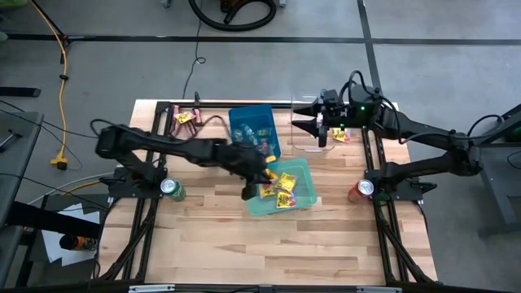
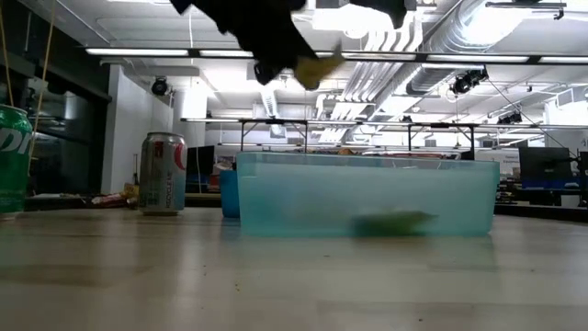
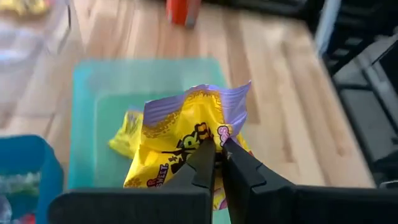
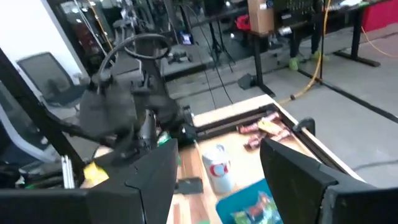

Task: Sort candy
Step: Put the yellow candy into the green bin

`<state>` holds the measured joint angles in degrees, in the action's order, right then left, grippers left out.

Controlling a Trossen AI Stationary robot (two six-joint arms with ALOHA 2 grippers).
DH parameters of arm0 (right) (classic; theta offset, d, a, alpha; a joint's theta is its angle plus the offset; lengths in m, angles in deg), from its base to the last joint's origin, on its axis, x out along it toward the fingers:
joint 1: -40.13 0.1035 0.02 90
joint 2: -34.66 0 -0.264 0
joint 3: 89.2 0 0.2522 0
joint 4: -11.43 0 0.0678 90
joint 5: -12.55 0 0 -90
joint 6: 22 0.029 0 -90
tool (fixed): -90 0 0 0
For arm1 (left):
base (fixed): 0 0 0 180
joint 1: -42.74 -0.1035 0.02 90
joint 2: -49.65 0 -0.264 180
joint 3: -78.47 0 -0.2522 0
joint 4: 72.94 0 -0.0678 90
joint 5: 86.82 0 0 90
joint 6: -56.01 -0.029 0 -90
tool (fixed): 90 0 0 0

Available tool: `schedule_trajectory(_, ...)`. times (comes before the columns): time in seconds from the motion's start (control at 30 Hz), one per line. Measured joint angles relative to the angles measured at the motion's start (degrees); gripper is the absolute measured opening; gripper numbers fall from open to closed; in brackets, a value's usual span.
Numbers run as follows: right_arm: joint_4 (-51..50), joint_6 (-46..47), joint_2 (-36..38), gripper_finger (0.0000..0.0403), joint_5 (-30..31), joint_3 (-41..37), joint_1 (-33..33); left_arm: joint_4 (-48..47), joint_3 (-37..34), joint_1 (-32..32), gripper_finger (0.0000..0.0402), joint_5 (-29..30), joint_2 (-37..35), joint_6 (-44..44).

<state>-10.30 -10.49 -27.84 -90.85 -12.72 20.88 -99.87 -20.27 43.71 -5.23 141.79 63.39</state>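
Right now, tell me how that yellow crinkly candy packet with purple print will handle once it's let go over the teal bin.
The yellow crinkly candy packet with purple print looks floppy: it creases where the left end effector pinches it. It is probably light, hanging from one small pinch. It would likely drop flat into the translucent teal plastic bin rather than roll.

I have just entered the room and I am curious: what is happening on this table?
The robot is sorting candy. The left gripper is shut on a yellow candy packet, held over the teal bin, where other yellow packets lie. The right gripper waits open at the table's far side.
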Motion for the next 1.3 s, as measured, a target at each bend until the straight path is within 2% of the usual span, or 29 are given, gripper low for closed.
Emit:
schedule_trajectory(0.27, -4.4, -1.4, -0.2, 0.0224, 0.5, 0.0, 0.0, -1.4, 3.5, 0.2, 0.0040, 0.0, 9.5, 4.1)
schedule_trajectory(0.57, -3.0, 0.8, -0.2, 0.0224, 1.4, 0.0, 0.0, -4.4, 4.7, 0.8, 0.0160, 0.0, 9.2, 6.0)
schedule_trajectory(0.7, -1.5, 2.9, -0.2, 0.0224, 1.4, 0.0, 0.0, -7.0, 4.8, -0.3, 0.0205, -0.1, 5.2, 6.0)
schedule_trajectory(0.8, 0.1, 4.0, -0.2, 0.0224, 1.5, 0.0, 0.0, -10.2, 4.8, -2.3, 0.0220, 0.4, 0.5, 6.0)
schedule_trajectory(1.1, 2.3, 6.3, -0.2, 0.0224, 4.6, 0.0, 0.0, -10.8, 0.1, -8.6, 0.0221, 10.0, -15.8, 5.0)
schedule_trajectory(1.3, 1.7, 6.5, -0.2, 0.0224, 4.6, 0.0, 0.2, -1.1, -9.0, -11.1, 0.0221, 12.2, -26.7, 7.4)
